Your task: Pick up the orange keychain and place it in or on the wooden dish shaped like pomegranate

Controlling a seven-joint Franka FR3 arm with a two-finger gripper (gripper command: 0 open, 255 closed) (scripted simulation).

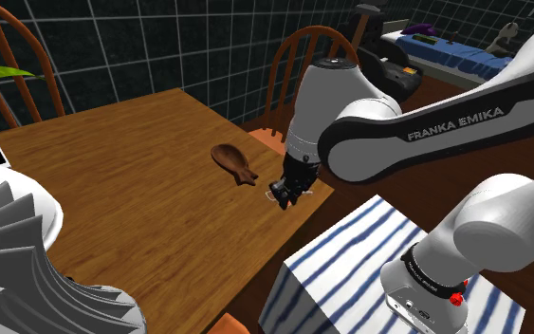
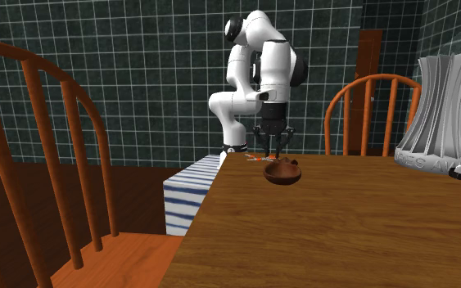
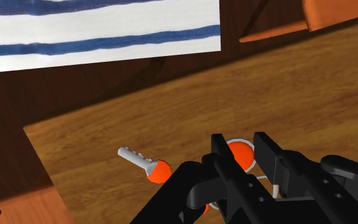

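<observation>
The orange keychain [image 3: 240,154] lies on the wooden table [image 1: 132,180] close to its corner beside the stand. An orange round tag with a white ring sits between my fingers, and a pale key with an orange head [image 3: 147,165] lies just beside them. My black gripper [image 3: 242,149] points down onto the tabletop and is open around the orange tag. In the shoulder view the gripper [image 1: 286,193] stands a short way from the dark brown wooden dish [image 1: 234,163]. From the second exterior view the dish [image 2: 282,173] sits just in front of the gripper [image 2: 271,151].
The blue-striped stand [image 1: 350,266] adjoins the table corner. A large white ribbed vase [image 1: 27,256] stands on the table at the shoulder view's lower left. Orange wooden chairs [image 1: 317,47] [image 2: 48,164] stand around the table. Dark tiled walls are behind.
</observation>
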